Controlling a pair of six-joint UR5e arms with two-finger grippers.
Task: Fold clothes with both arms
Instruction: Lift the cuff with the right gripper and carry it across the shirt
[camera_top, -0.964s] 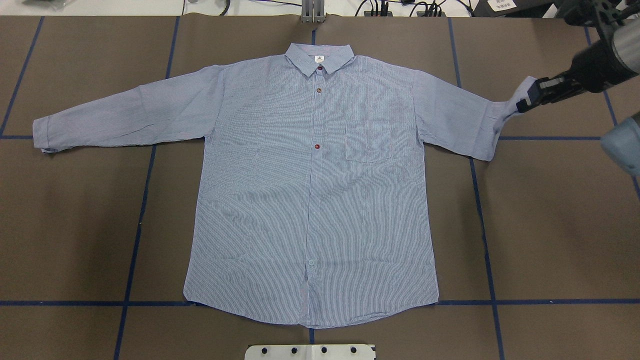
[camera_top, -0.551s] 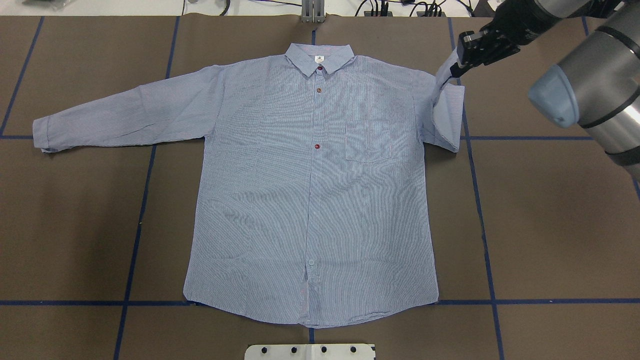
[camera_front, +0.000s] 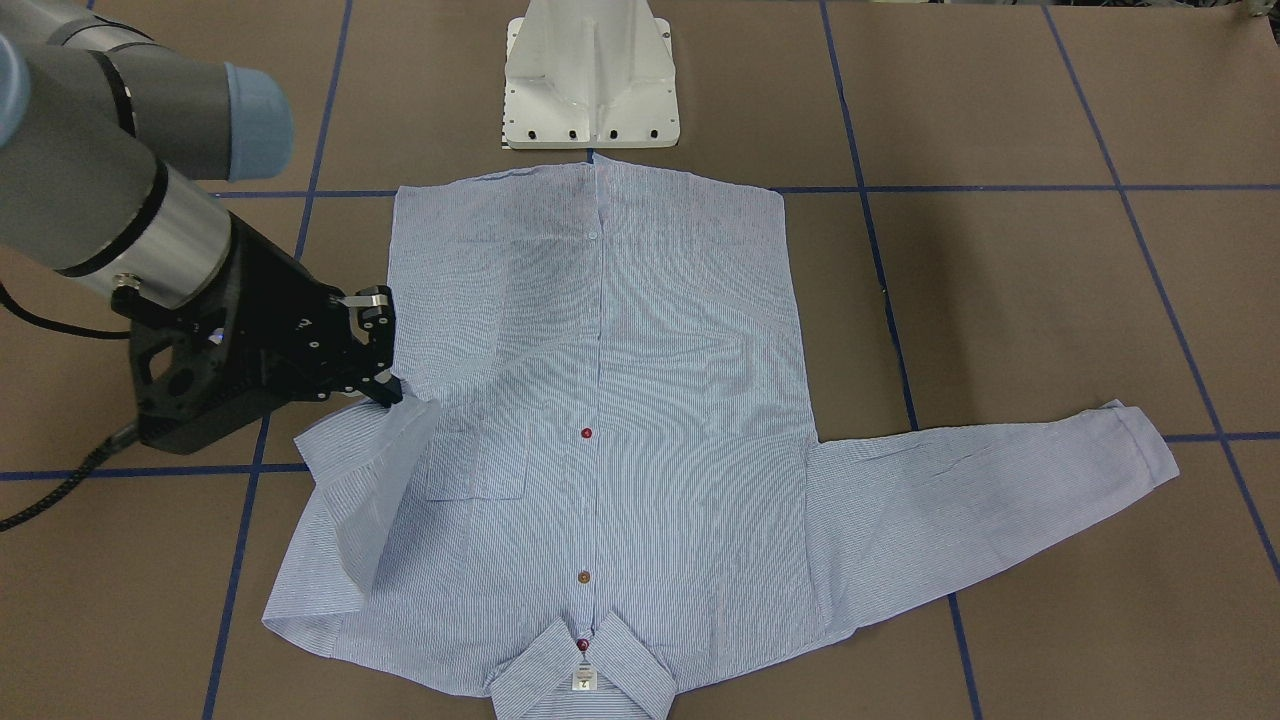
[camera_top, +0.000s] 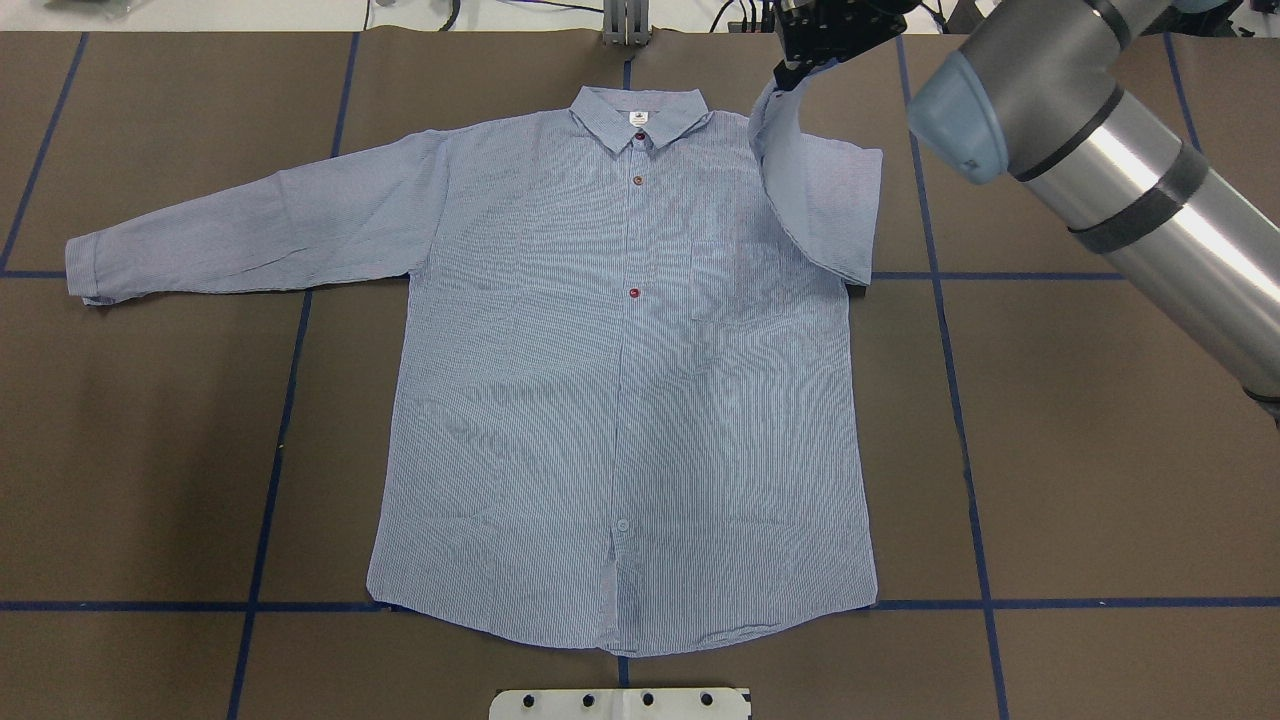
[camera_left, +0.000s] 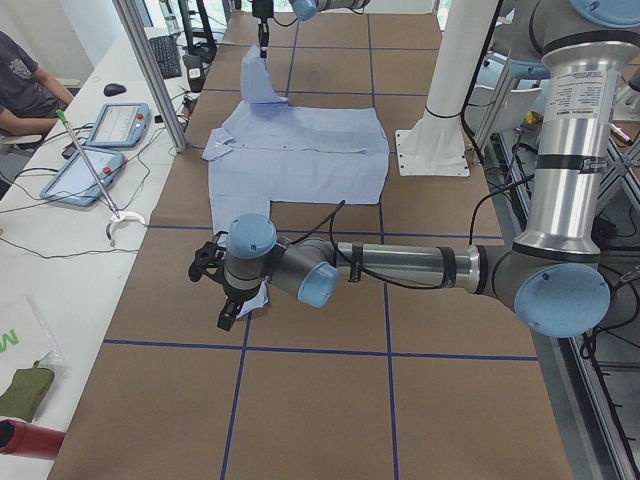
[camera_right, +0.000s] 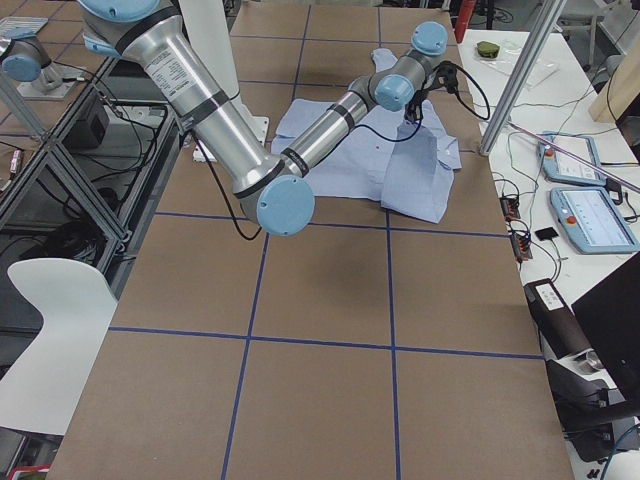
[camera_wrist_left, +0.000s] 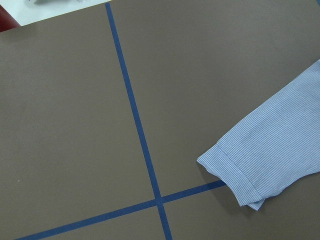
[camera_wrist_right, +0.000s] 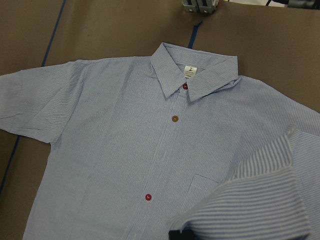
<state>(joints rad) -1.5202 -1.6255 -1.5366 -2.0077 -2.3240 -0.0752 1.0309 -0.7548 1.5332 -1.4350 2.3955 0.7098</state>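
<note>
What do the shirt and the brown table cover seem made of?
The shirt looks like thin, matte woven cotton: fine stripes, sleeve hanging limp from the right gripper. The table cover seems matte brown paper or card, marked with blue tape.

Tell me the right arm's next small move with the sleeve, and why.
Probably carry the sleeve further across the chest and lower it: the right gripper holds its end lifted, folded only partway over the shirt, not lying flat.

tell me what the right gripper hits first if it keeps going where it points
Probably the front of the light-blue striped button-up shirt near its chest pocket; the right gripper, holding the sleeve cuff, angles down there. Depth unclear.
</note>
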